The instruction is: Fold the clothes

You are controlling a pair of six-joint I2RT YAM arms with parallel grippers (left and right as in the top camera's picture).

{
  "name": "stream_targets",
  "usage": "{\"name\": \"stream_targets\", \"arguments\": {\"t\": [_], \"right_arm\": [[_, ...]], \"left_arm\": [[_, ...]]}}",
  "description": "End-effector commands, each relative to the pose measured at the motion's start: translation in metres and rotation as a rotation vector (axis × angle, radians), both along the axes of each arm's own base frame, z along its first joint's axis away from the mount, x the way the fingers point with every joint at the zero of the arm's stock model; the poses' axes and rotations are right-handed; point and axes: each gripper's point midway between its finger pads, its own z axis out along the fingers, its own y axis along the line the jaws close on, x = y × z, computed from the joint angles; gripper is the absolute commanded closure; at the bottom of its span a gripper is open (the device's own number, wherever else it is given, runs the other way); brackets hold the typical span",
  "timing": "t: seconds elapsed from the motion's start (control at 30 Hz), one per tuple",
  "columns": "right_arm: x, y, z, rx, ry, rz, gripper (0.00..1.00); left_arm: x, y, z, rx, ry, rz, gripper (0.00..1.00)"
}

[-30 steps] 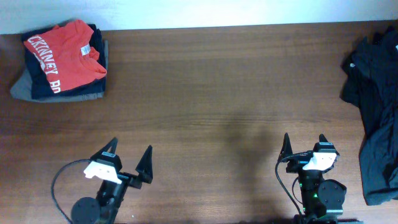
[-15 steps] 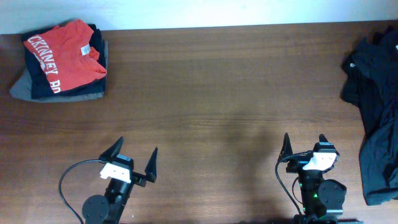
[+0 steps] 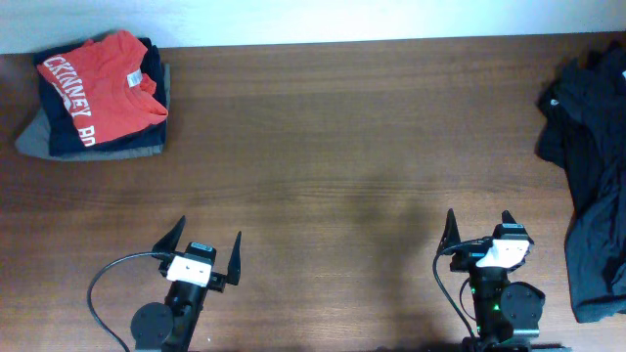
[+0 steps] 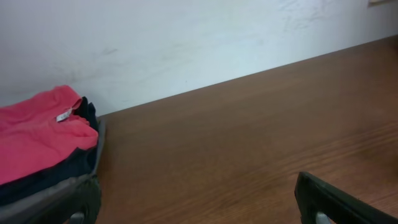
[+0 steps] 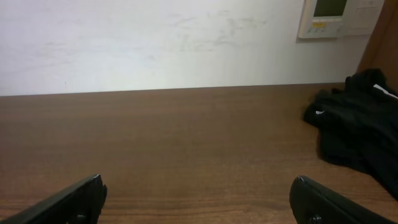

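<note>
1. The only mover is the left gripper (image 3: 209, 228), at 7 o'clock on the table (image 3: 323, 137). A second ago it was aiming toward 1 o'clock, half a second ago it was sitting slightly further right, and now it is pointing close to 12. Its jaws are standing wide apart and carrying nothing.
2. The right gripper (image 3: 478, 215) is sitting at 5 o'clock in the same spot across all three overhead shots. Its jaws are also spread wide with nothing between them.
3. Nothing is changing on the cloth side. The folded stack (image 3: 93, 103) is lying at 10 o'clock by the back edge, with the orange-red T-shirt (image 3: 103, 83) on top, the navy layer (image 3: 61, 129) under it and the grey layer (image 3: 37, 142) at the bottom. The left wrist view is showing the shirt (image 4: 37, 134) at its 9 o'clock.
4. The black pile (image 3: 587, 166) is lying crumpled at 3 o'clock and running out of frame. The right wrist view is catching it (image 5: 357, 124) at its 3 o'clock, well clear of the fingers.
5. My read: the left arm is settling into a parked pose and isn't reaching for anything. So the stack looks done and the next garment isn't started. The black pile is the remaining work, and the right arm is nearer. I'm expecting the pile to need pulling to the table centre and flattening before any fold.
</note>
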Motion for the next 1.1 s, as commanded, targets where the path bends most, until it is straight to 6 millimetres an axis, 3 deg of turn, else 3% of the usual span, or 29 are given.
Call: {"name": "stream_targets", "arguments": {"t": [0.0,0.17,1.07], "right_arm": [[-0.0006,-0.0028,-0.0019,0.0,0.002,-0.013,0.01],[-0.0006,-0.0028,-0.0019,0.0,0.002,-0.013,0.01],[-0.0006,-0.0028,-0.0019,0.0,0.002,-0.013,0.01]], "left_arm": [[0.0016,0.0103,-0.0012,0.021,-0.005,0.048,0.01],[0.0027,0.0178,-0.0013,0.021,-0.004,0.079,0.01],[0.0027,0.0178,-0.0013,0.021,-0.004,0.079,0.01]]}}
